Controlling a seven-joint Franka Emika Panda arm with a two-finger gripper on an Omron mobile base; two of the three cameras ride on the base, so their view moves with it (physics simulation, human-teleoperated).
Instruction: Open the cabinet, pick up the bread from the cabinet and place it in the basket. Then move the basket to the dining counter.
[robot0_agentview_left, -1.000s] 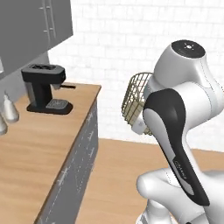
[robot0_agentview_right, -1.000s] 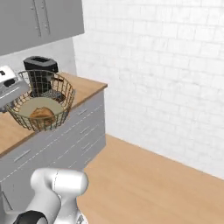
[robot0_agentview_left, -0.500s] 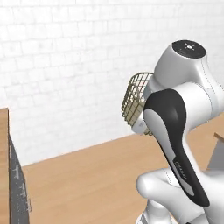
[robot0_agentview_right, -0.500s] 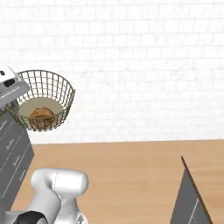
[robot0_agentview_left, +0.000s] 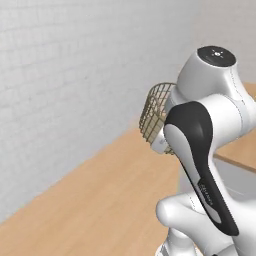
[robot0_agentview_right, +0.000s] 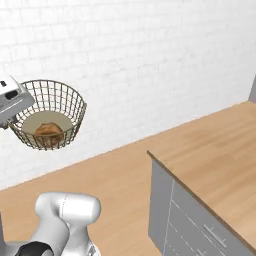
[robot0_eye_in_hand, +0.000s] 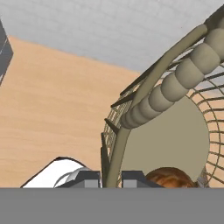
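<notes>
My gripper (robot0_agentview_right: 24, 106) is shut on the left rim of the basket (robot0_agentview_right: 55, 107), a round golden-tan wire basket that hangs in the air in front of a white brick wall. The bread (robot0_agentview_right: 48, 130), a brown loaf, lies on its beige base. In the hand view the two fingertips (robot0_eye_in_hand: 89, 178) pinch a rim wire of the basket (robot0_eye_in_hand: 175, 135), and the bread (robot0_eye_in_hand: 170, 177) shows just beyond them. In the left base view the basket (robot0_agentview_left: 152, 112) peeks out from behind my arm. The dining counter (robot0_agentview_right: 215, 160) stands at the lower right, wood-topped with grey sides.
Wood floor (robot0_agentview_right: 110, 175) stretches between me and the white brick wall (robot0_agentview_right: 150, 60). The dining counter's corner (robot0_agentview_right: 150, 154) juts toward the floor. In the left base view a strip of the counter top (robot0_agentview_left: 240, 145) shows behind the arm.
Both base views have swung round: the worktop with the coffee machine left the picture and the wood-topped counter came in at the right. The basket stays held in the same spot relative to the arm.
</notes>
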